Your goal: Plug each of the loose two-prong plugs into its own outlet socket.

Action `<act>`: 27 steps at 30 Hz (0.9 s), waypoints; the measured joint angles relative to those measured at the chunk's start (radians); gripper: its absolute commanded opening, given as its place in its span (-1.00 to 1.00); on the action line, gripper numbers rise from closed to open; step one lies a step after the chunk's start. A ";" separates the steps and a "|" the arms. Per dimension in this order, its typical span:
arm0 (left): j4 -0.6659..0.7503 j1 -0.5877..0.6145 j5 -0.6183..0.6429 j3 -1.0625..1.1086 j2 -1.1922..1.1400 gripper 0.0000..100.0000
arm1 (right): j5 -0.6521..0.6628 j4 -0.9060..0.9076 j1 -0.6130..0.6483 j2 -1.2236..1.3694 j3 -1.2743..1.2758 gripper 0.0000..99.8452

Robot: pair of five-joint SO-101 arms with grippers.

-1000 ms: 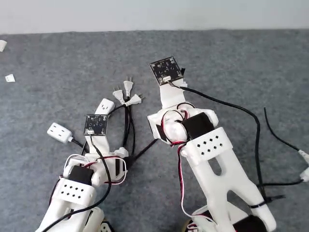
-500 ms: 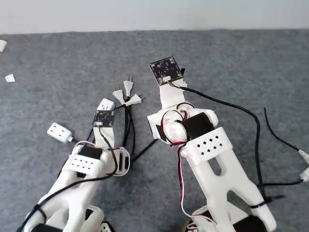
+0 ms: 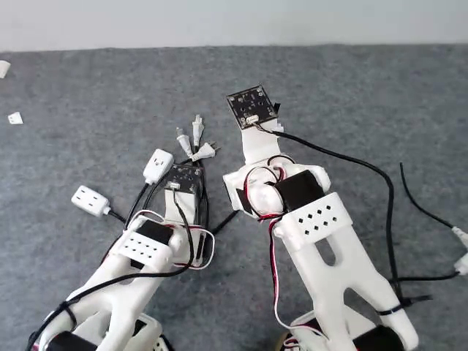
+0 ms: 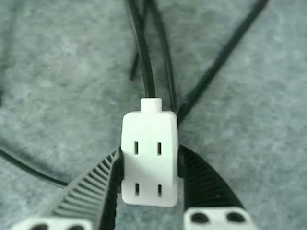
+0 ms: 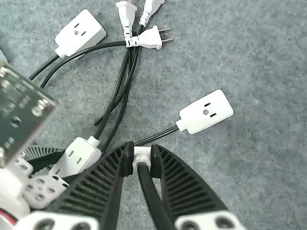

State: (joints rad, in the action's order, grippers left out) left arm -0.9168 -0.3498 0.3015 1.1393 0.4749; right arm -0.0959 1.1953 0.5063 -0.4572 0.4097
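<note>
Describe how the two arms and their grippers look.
The left arm and right arm are white plastic, with perforated plates, looped red, white and black wires, and a dark circuit board at each wrist. The left gripper and right gripper have black ribbed fingers.

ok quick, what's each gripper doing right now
left gripper: closed on a white socket
right gripper: closed on a white cord end

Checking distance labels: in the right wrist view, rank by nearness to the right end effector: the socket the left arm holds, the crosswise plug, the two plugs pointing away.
1. Held socket, right beside the right end effector.
2. Crosswise plug, well past it.
3. Two plugs, farthest, beyond the crosswise one.
</note>
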 measured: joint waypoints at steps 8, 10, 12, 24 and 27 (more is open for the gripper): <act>0.080 -0.023 0.046 -0.101 -0.046 -0.97 | 0.017 0.002 -0.080 -0.052 0.000 -0.98; 0.081 -0.028 0.075 -0.169 -0.121 -0.97 | 0.028 0.025 -0.112 -0.086 0.000 -0.98; 0.081 -0.031 0.107 -0.239 -0.226 -0.97 | 0.034 0.048 -0.144 -0.112 0.000 -0.98; -0.064 -0.054 0.250 -0.692 -0.669 -0.86 | 0.041 0.072 -0.183 -0.138 0.052 -0.98; -0.095 -0.063 0.252 -0.724 -0.695 -0.66 | 0.041 0.072 -0.180 -0.138 0.055 -0.98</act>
State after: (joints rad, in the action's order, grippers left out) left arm -1.0119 -0.4127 0.5531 0.4150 -0.2202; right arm -0.0545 1.2674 0.3268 -0.5953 0.4649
